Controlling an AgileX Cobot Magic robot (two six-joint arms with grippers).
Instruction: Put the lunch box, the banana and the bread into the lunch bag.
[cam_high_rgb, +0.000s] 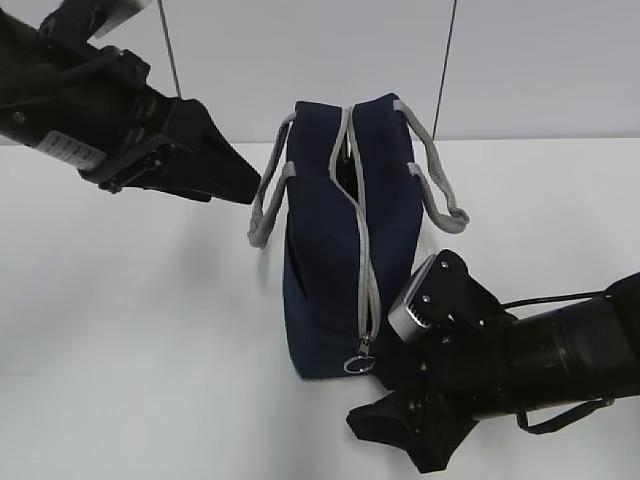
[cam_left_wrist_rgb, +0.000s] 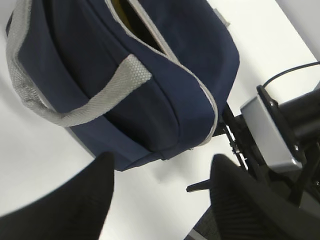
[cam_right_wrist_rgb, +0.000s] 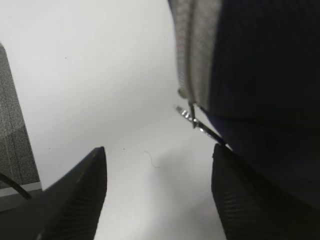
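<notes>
The navy lunch bag (cam_high_rgb: 340, 230) stands upright in the middle of the white table, with grey handles on both sides. Its grey zipper (cam_high_rgb: 362, 250) is not zipped: its edges only lie together near the pull, and a gap stays open at the far end. Through that gap the left wrist view shows a sliver of yellow (cam_left_wrist_rgb: 120, 7); I cannot tell what it is. The lunch box, banana and bread are otherwise hidden. My left gripper (cam_high_rgb: 250, 186) is open and empty, in the air left of the bag (cam_left_wrist_rgb: 150, 75). My right gripper (cam_right_wrist_rgb: 159, 156) is open at the bag's near end, one finger beside the metal ring pull (cam_right_wrist_rgb: 200, 125).
The right arm's wrist camera block (cam_left_wrist_rgb: 270, 132) sits close to the bag's near end. A grey handle loop (cam_left_wrist_rgb: 75, 107) hangs on the bag's left side and another (cam_high_rgb: 440, 200) on its right. The white table (cam_high_rgb: 130, 330) borders a pale wall at the back.
</notes>
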